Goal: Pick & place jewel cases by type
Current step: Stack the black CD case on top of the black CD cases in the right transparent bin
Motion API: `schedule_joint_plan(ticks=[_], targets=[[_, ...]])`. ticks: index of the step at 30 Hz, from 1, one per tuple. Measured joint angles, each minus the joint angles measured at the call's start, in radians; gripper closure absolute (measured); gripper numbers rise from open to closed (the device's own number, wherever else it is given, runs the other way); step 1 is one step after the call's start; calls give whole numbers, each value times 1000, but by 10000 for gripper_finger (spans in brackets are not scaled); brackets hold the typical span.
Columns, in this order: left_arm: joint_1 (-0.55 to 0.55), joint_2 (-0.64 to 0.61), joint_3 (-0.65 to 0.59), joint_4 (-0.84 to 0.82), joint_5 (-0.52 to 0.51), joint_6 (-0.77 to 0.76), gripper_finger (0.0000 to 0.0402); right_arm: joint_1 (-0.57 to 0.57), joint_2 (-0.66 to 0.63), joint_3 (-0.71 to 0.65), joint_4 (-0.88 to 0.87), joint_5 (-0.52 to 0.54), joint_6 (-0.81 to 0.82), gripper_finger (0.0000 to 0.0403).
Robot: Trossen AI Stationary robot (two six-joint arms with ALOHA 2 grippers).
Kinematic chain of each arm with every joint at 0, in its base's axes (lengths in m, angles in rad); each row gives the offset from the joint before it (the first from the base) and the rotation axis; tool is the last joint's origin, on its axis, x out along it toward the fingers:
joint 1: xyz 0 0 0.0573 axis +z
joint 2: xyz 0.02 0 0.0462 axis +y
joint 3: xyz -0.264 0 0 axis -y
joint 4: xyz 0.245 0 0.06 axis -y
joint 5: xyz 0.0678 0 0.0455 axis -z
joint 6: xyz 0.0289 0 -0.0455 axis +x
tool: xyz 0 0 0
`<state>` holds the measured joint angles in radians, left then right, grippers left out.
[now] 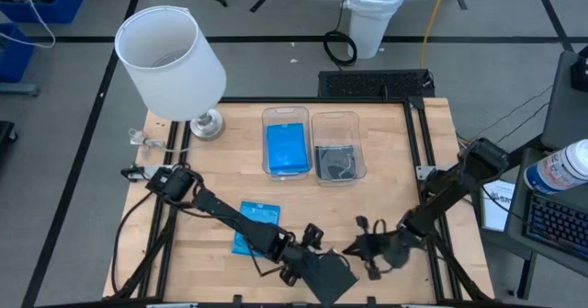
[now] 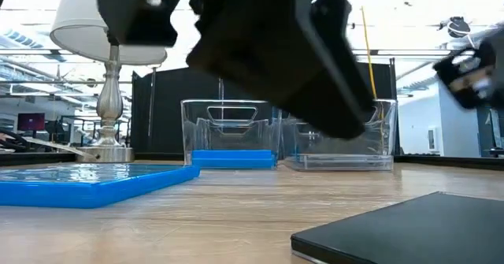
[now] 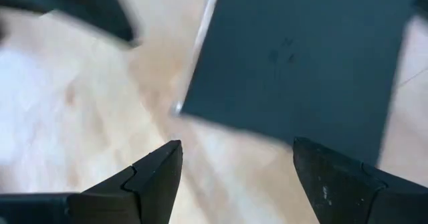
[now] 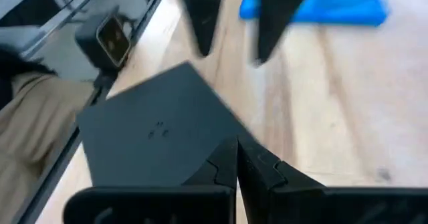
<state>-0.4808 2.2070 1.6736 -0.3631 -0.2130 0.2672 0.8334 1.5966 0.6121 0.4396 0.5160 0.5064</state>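
- The left gripper (image 3: 234,177) is hanging just above the dark case (image 1: 328,273) at the table's near edge, fingers spread wide and holding nothing; that stance looks like a lineup for a grab.
- The right gripper (image 4: 237,167) is sitting close beside the same case with its fingers pressed together, empty, probably waiting or steadying.
- A blue case (image 1: 255,225) is lying flat on the wood, near the left arm, apparently awaiting its turn.
- Two clear bins are standing side by side at the table's far middle: the left bin (image 1: 286,114) is holding a blue case (image 1: 287,148), the right bin (image 1: 336,118) a dark one (image 1: 336,162), so sorting by colour seems under way.
- The table (image 1: 386,152) is pale wood in a black frame, with a white-shaded lamp (image 1: 171,62) standing at its far left corner.
- Beyond, a white bucket (image 1: 377,14) is sitting on the floor.
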Motion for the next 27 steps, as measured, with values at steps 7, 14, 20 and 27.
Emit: schedule_joint_plan(ticks=[7, 14, 20, 27], targets=[[6, 8, 1, -101, -97, -60, 117, -110, 166, 79, 63, -152, -69, 403], [-3, 6, 2, -122, -146, -66, 117, -152, 282, 224, -11, -241, -137, 403], [-3, 6, 3, -161, -147, -112, 117, -161, 344, 271, -65, -364, -59, 403], [-7, 4, 4, -166, -145, -125, 117, -142, 362, 269, -81, -443, 14, 403]])
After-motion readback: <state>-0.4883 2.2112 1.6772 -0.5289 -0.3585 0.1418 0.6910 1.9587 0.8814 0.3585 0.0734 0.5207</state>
